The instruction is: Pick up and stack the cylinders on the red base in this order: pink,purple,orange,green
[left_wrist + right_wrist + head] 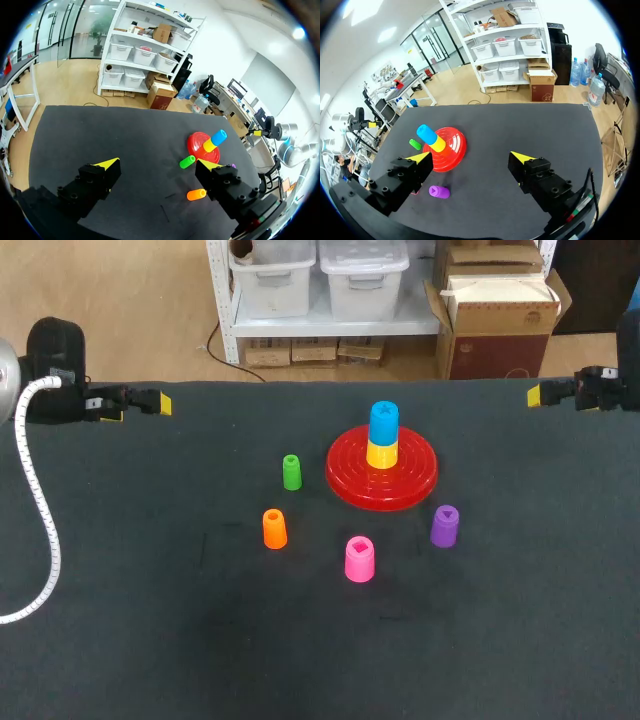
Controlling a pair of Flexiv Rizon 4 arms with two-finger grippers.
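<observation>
Because the pink cylinder [359, 559], at six o'clock from the red base [345, 483], looks light, rigid and slick, the left pincer [155, 165] or right pincer [470, 157], both spread, should clasp its sides.

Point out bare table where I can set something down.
Bare: the near strip in front of the pink cylinder; the left side beyond the orange and green ones; the right side past the purple. Crowded: around the red base.

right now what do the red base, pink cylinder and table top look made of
Red base: likely glossy moulded plastic, with bright highlights on its concentric rings.
Pink cylinder: probably plastic too, solid colour, duller sheen.
Table top: seems dark matte cloth or felt; no reflections.
</observation>
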